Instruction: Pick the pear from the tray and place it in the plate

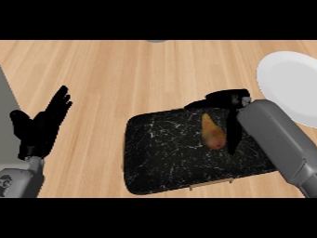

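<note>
Right robot hand [224, 103] is over the black tray's [168, 153] far edge, fingers curled down beside the pear [213, 132] without clearly pinching it. Pear lies on the tray just under them. White plate [299, 88] is just right of it. Left robot hand [42, 122] rests spread at the worktop's [133, 74] left.

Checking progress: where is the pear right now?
In the head view the pear lies on the black tray, right of centre, beside the right hand, left of the white plate.
</note>
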### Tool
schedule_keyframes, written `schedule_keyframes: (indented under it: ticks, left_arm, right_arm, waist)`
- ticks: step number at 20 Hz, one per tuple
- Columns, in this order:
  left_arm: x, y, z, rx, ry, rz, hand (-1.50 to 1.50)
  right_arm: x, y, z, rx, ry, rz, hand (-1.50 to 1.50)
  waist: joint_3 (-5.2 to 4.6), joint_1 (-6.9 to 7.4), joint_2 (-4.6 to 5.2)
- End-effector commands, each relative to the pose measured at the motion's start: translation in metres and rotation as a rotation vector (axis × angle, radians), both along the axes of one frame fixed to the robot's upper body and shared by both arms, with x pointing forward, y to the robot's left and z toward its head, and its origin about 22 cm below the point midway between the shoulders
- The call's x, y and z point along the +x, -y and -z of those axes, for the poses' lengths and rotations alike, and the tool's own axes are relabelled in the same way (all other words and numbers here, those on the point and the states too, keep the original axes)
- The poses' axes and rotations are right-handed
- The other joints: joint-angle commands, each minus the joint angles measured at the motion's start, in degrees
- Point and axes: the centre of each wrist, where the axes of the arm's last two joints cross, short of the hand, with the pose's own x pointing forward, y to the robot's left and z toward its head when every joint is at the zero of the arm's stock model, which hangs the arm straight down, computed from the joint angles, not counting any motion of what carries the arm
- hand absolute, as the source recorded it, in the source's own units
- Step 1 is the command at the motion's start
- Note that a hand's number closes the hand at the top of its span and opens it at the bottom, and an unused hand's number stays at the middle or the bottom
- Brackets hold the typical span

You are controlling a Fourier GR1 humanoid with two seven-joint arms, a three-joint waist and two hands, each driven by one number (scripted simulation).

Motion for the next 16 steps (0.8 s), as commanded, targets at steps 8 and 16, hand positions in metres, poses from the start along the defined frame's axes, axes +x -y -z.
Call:
schedule_keyframes:
  ticks: [8,16]
  left_arm:
    - [0.004,-0.007,0.016,0.023,-0.003,-0.045,0.0]
    - [-0.003,-0.009,0.0,0.037,0.003,-0.007,0.0]
  right_arm:
    - [-0.015,-0.008,0.03,-0.042,-0.009,-0.056,-1.5]
    - [-0.021,-0.029,0.029,0.006,-0.054,-0.201,1.5]
  waist:
    - [-0.06,-0.25,0.73]
    - [-0.04,0.32,0.71]
